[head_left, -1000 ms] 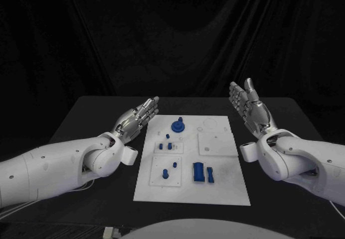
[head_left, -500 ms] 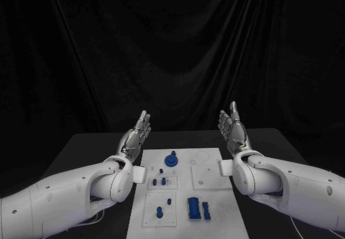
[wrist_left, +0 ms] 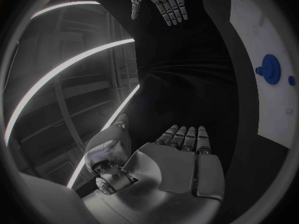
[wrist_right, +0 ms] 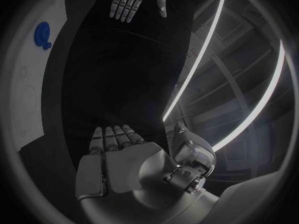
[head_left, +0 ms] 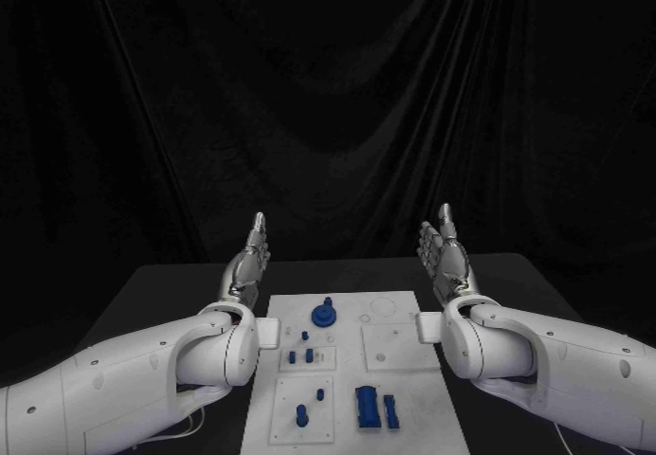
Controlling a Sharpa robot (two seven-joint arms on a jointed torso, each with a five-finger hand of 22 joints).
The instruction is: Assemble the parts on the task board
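Left hand (head_left: 247, 267) and right hand (head_left: 445, 256) stood raised beside the white plastic task board (head_left: 417, 379), fingers straight and apart, holding nothing; blue round part (head_left: 324, 314) sat near its far edge.

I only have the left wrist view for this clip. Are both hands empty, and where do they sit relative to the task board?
Observer: In the head view the left hand is raised beside the task board's left edge, fingers straight, holding nothing.
Operator: The hand opposite mine?
Observer: That is the right hand, raised beside the board's right edge, also flat and empty.
Operator: I see one round blue part. Are there more?
Observer: Yes. Nearer the robot than the round blue part, the head view shows a tall blue block with a thinner blue piece beside it, and small blue pegs on the left half.
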